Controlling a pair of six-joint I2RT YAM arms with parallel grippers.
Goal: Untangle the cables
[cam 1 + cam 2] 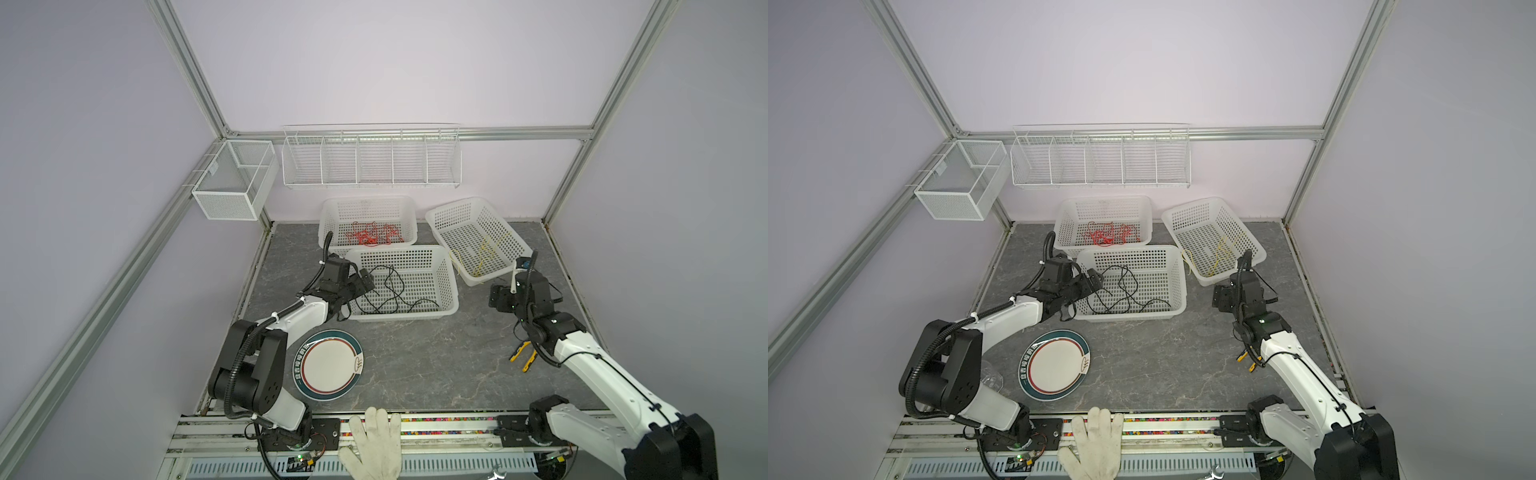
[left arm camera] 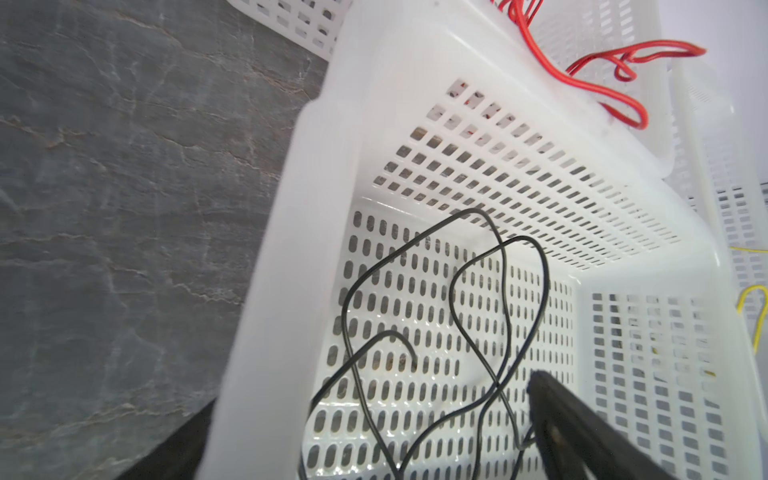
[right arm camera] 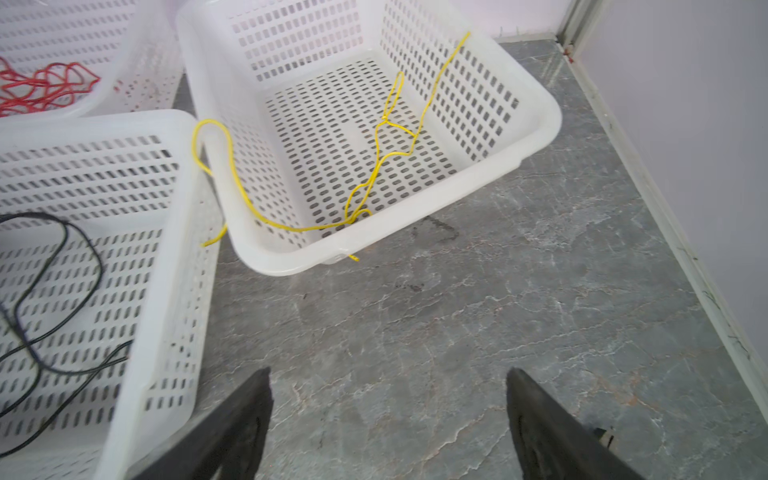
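In both top views we look steeply down from high above the near edge, taking in the whole table [image 1: 415, 365]. From the left wrist we sit close over the front basket [image 2: 299, 208]. From the right wrist we face the right basket [image 3: 415, 203], low, sharing that front basket's corner.

A robotics lab test cell: aluminium frame [image 1: 189, 66] around plain lilac walls [image 1: 395, 62]; left arm [image 1: 299, 316] and right arm [image 1: 594, 365] bolted to a front rail [image 1: 449, 442]; stone-patterned tabletop [image 1: 415, 365].

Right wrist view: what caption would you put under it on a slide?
Open right gripper hovers over the grey tabletop, facing a white basket with a yellow cable looping over its rim.
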